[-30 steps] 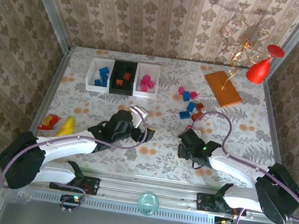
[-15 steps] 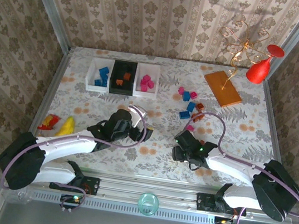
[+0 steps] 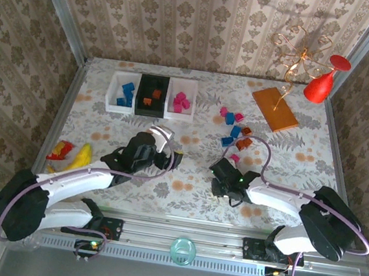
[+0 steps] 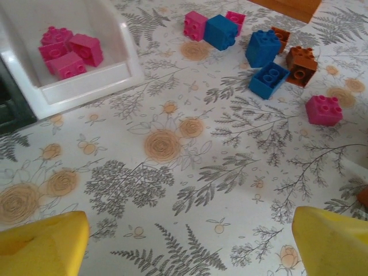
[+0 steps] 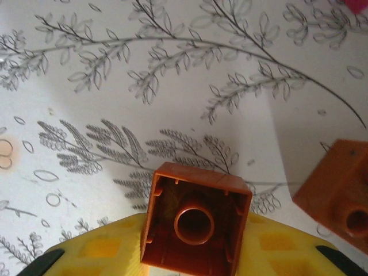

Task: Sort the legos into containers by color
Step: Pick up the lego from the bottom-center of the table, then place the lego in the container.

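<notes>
Three containers stand in a row at the back left: a white tray (image 3: 111, 92) with blue legos, a black tray (image 3: 142, 98) with orange-brown ones, and a white tray (image 3: 179, 115) (image 4: 86, 86) with pink ones (image 4: 69, 50). Loose legos lie mid-right: blue (image 3: 227, 141) (image 4: 268, 79), orange-brown (image 3: 242, 144) (image 4: 301, 64), pink (image 3: 235, 158) (image 4: 324, 109). My left gripper (image 3: 171, 146) (image 4: 187, 238) hangs open over bare tabletop. My right gripper (image 3: 219, 178) (image 5: 198, 253) is shut on an orange-brown lego (image 5: 198, 221), hollow underside facing the camera. Another orange-brown lego (image 5: 339, 195) lies to its right.
A flat orange-brown board (image 3: 274, 108) lies at the back right beside a gold wire stand (image 3: 298, 54) and a red glass (image 3: 321, 85). Yellow and red toys (image 3: 74, 155) sit at the left edge. Metal rails and patterned walls bound the table.
My right gripper has closed on the orange-brown lego and drifted left. The left gripper moved slightly toward the back, still open.
</notes>
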You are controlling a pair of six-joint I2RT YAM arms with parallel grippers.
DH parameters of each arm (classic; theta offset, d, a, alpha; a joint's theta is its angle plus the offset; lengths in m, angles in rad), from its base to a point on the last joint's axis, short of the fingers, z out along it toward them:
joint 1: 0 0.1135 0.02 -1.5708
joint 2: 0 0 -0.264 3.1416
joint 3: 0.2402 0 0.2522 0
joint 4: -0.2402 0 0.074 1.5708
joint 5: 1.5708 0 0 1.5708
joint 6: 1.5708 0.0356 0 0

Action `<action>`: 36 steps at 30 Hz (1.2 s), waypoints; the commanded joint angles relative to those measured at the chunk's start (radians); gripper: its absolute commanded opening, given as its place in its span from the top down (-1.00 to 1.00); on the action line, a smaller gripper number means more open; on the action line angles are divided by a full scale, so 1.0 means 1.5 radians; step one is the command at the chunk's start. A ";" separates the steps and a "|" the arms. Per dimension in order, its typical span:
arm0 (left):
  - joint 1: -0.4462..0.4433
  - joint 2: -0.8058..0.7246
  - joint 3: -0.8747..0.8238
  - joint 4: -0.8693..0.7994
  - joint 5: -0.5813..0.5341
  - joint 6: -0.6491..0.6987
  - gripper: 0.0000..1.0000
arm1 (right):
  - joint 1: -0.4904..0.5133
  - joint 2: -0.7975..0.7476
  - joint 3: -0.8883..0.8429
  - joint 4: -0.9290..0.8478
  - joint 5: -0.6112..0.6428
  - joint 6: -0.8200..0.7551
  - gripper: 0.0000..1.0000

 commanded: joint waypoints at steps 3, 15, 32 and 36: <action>0.060 -0.051 -0.024 -0.043 -0.006 -0.058 -0.86 | 0.002 0.051 0.055 0.121 0.003 -0.022 0.35; 0.265 -0.200 -0.065 -0.126 0.045 -0.143 -0.88 | 0.011 0.267 0.375 0.246 -0.097 -0.066 0.35; 0.289 -0.259 -0.016 -0.199 0.085 -0.136 -0.89 | -0.051 0.677 0.944 0.195 -0.115 -0.112 0.33; 0.290 -0.270 0.004 -0.210 0.089 -0.141 -0.88 | -0.059 0.745 1.085 0.123 -0.125 -0.118 0.13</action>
